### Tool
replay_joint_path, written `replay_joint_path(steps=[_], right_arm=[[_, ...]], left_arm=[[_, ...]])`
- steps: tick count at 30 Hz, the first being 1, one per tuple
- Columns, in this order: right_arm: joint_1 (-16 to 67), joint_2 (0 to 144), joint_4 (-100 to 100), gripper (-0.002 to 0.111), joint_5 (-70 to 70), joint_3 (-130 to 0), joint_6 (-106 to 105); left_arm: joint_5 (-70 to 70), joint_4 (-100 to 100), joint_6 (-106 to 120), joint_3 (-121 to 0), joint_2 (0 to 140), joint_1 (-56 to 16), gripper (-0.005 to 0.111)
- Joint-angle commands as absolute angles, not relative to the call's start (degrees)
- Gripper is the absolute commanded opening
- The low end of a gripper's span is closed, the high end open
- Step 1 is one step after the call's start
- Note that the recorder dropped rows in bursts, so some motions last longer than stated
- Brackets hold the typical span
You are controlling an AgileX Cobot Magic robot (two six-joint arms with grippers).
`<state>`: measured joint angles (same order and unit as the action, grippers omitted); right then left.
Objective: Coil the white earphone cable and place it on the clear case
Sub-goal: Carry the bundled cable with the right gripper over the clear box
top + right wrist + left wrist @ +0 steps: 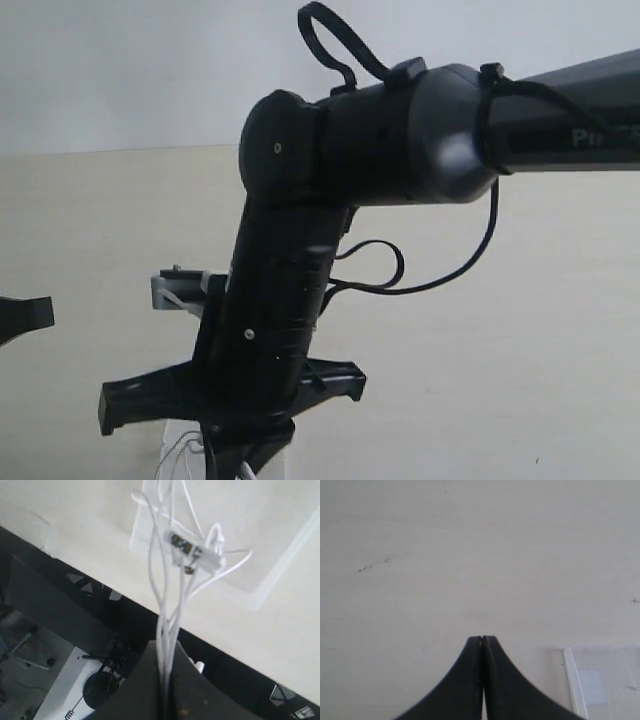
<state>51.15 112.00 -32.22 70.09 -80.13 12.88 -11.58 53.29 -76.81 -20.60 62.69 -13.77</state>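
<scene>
We found the white earphone cable [162,605] gathered into several loose strands and pinched between the pressed-together fingers of the right hand [165,666], which pointed down at about 7 o'clock in the exterior view. The strands ran from that pinch toward the clear case [280,550], with the inline remote [192,552] and 1 or 2 small loops over it. We could not tell whether they rested on the plastic or hung just above it. The left hand [483,639] was pressed together on nothing, above bare tabletop [470,555], at about 9 o'clock in the exterior view, with the case near it.

We judged the cable very light, limp and smooth. It would follow the hand without resistance but would not hold a shape, since thin wire like this tends to spring out of a coil once the pinch opens. The remote looked like the only stiff, weightier part in view, and it would likely swing and drag the loops sideways. The best hold, in our view, was where the right hand had it: across all strands together at the bunched neck, not on 1 strand alone and not on the remote. The case looked light and slick too, so a snagged strand could slide it across the tabletop.
</scene>
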Motion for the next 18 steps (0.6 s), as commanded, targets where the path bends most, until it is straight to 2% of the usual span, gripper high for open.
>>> replay_joint_path(steps=[1,8,18], right_arm=[[50.5,115.4,-28.3,0.000,70.0,-86.2,13.3],[50.5,122.0,-25.4,0.000,69.9,-92.5,13.5],[50.5,126.2,-23.8,0.000,55.6,-93.7,14.6]], left_arm=[[-10.6,52.9,-76.8,-20.1,62.5,-13.7,0.000],[-10.6,52.9,-76.8,-19.4,62.5,-13.7,0.000],[-10.1,52.9,-76.8,-18.7,62.5,-13.7,0.000]])
